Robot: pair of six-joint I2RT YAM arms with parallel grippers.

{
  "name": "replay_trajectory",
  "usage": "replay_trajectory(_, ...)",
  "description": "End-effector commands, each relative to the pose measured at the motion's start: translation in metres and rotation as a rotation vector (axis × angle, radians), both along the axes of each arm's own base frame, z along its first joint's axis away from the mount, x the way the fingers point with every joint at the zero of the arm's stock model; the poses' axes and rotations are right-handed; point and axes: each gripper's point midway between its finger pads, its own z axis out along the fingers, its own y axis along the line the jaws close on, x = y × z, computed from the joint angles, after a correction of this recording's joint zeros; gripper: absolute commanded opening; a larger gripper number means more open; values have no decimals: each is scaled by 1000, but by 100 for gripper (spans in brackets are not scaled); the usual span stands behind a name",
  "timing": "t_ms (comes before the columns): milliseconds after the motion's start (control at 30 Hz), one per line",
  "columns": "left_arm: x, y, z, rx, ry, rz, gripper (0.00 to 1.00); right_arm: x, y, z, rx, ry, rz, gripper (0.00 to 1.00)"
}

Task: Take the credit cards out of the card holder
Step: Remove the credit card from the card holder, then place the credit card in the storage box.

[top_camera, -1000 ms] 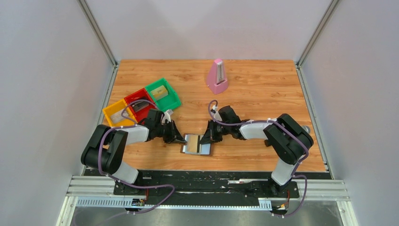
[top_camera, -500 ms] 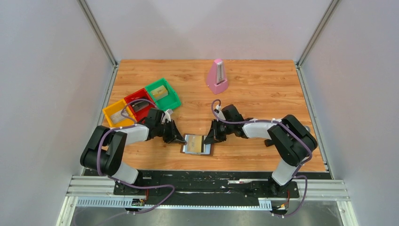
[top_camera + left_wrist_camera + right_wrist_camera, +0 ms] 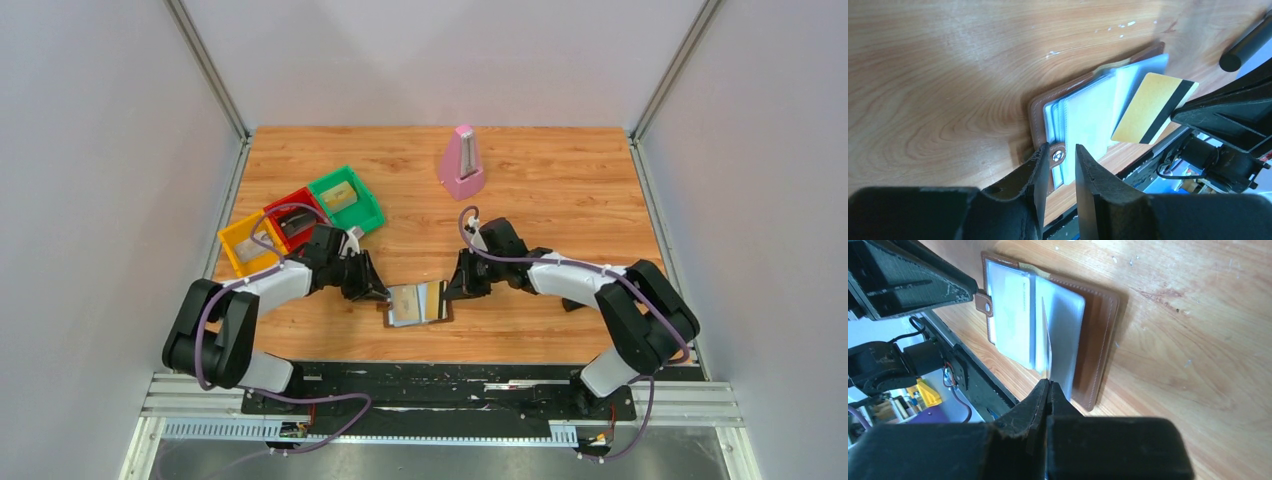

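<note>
The card holder lay open on the worktop, near its front edge, between the two arms. The right fingers were pinched tight on a gold card with a dark stripe, which was tilted up over the clear sleeves. The left fingers stood slightly parted, and the brown clasp tab showed in their gap.

We can read no text, brand or number anywhere, and we see only one faint line of print on a pale card inside the card holder, too small to read.
</note>
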Motion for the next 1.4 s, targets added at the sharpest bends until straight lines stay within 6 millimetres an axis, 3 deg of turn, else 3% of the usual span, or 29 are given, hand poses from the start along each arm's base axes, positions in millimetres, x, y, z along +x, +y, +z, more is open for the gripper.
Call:
replay_trajectory(0,17,-3,37,-13,-110,-27,35,19,-2,36,6,-177,16,0)
replay_trajectory(267,26,-8,95,-50,-242,-56,42,38,-6,91,-3,-512,85,0)
replay_trajectory(400,22,-12,124,-95,-302,-89,44,39,1,119,-41,-822,206,0)
replay_trajectory(600,14,-16,170,-174,-407,-99,48,16,21,159,-101,-1459,431,0)
replay_trajectory(700,7,-17,186,-207,-428,-106,51,13,18,170,-124,-1620,449,0)
replay_trajectory(900,-7,-25,203,-320,-393,-97,60,-4,20,168,-243,-1932,600,0)
replay_trajectory(1000,-12,-30,211,-384,-390,-113,63,-7,19,175,-273,-2008,570,0)
replay_trajectory(1367,-17,-35,196,-429,-317,-114,66,-14,28,175,-422,-2127,567,0)
